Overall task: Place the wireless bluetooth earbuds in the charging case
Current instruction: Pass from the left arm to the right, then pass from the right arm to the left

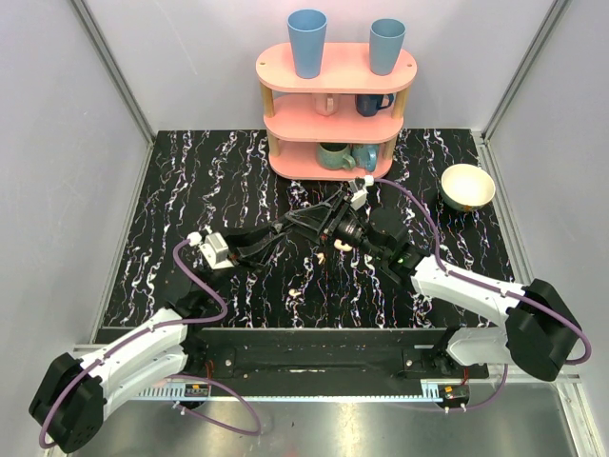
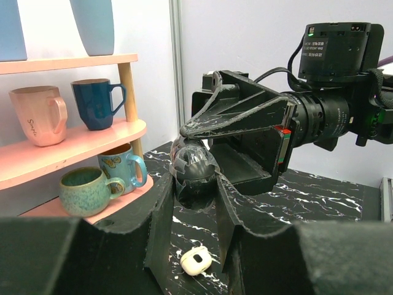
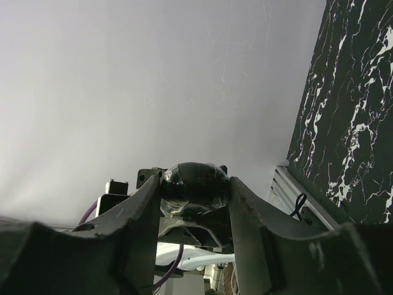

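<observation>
Left gripper [image 2: 193, 206] and right gripper [image 3: 195, 203] meet tip to tip over the middle of the table [image 1: 190, 190]. Both are narrow, each with dark glossy taped fingertips, held off the surface. A small cream-white piece [image 2: 196, 261] lies on the table just below the left fingers, untouched; earbud or charging case, too small to tell. A white speck [image 1: 297, 284] lies nearby, toward the bases.
</observation>
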`<action>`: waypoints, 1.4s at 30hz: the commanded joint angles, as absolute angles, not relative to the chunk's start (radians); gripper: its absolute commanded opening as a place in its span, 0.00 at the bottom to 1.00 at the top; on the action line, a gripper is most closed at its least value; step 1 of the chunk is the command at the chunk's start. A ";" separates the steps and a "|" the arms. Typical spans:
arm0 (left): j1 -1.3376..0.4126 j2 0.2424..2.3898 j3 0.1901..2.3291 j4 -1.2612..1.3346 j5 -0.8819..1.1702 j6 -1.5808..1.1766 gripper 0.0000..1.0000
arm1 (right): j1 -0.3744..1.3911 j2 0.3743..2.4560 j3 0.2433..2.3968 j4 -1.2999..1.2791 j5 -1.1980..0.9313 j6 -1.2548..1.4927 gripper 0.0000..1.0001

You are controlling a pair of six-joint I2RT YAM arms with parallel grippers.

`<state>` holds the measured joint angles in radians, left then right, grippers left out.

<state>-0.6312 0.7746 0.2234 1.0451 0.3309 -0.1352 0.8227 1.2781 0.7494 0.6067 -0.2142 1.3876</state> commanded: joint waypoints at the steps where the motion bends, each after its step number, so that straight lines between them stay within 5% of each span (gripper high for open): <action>1: -0.637 0.788 0.267 1.006 0.371 -0.146 0.29 | 0.841 1.270 0.785 0.667 -0.271 1.367 0.15; 11: -0.638 0.793 0.262 1.009 0.377 -0.152 0.46 | 0.841 1.281 0.770 0.725 -0.268 1.393 0.13; 32: -0.646 0.969 0.137 1.575 0.281 -0.167 0.51 | 0.841 1.292 0.755 0.718 -0.222 1.453 0.11; 42: -0.661 0.924 0.143 1.620 0.210 -0.120 0.52 | 0.841 1.276 0.738 0.692 -0.198 1.447 0.11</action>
<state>-0.6544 0.9699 0.1368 1.2518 0.2607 -0.1493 0.8314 1.2907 0.7448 0.6609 -0.2272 1.4414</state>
